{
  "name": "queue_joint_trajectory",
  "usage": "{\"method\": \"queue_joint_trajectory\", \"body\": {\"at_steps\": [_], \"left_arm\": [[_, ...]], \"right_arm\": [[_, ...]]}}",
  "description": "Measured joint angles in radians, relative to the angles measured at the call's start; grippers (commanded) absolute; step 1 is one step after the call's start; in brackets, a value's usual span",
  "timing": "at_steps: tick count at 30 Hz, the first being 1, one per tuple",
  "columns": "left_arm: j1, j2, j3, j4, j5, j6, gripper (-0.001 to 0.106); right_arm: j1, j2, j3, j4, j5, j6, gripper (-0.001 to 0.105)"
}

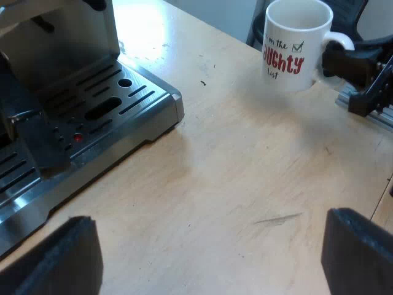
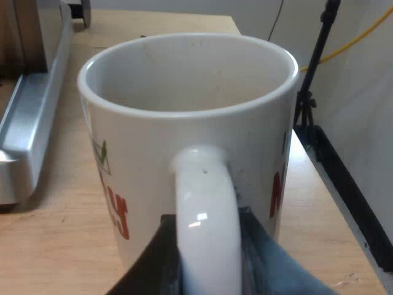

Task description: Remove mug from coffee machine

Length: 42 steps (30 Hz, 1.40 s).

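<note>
A white mug (image 1: 295, 46) with red lettering is upright over the wooden table (image 1: 245, 172), well away from the espresso machine's slotted metal drip tray (image 1: 104, 110). I cannot tell whether its base touches the wood. My right gripper (image 1: 344, 58) is at the mug's handle. Seen from the right wrist, the mug (image 2: 184, 123) looks empty, and my right gripper (image 2: 206, 246) is shut on its white handle (image 2: 206, 203), one finger on each side. My left gripper (image 1: 212, 258) hangs open over bare table near the drip tray, holding nothing.
A dark part (image 1: 31, 141) juts over the tray at the machine's front, next to a small red dot (image 1: 78, 138). The machine's metal base (image 2: 31, 117) stands beside the mug. Past the table's edge are a black stand (image 2: 313, 67) and a wall.
</note>
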Motion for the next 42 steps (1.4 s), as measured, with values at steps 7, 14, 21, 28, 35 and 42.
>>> {"method": "queue_joint_trajectory", "body": {"at_steps": [7, 14, 21, 28, 35, 42], "left_arm": [[0.000, 0.000, 0.000, -0.001, 0.000, 0.000, 0.087], [0.000, 0.000, 0.000, 0.000, 0.000, 0.000, 0.087], [0.000, 0.000, 0.000, 0.000, 0.000, 0.000, 0.087], [0.000, 0.000, 0.000, -0.002, 0.000, 0.000, 0.087], [0.000, 0.000, 0.000, -0.002, 0.000, 0.000, 0.087], [0.000, 0.000, 0.000, -0.002, 0.000, 0.000, 0.087]], "right_arm": [[-0.021, 0.000, 0.052, -0.094, -0.017, 0.001, 0.000], [-0.165, 0.000, 0.109, -0.213, -0.176, -0.098, 0.000], [-0.335, 0.026, 0.154, -0.340, -0.399, -0.227, 0.000], [-0.487, 0.124, 0.162, -0.555, -0.514, -0.312, 0.000], [-0.602, 0.267, 0.162, -0.761, -0.604, -0.325, 0.000], [-0.684, 0.532, 0.162, -1.068, -0.690, -0.403, 0.000]]}}
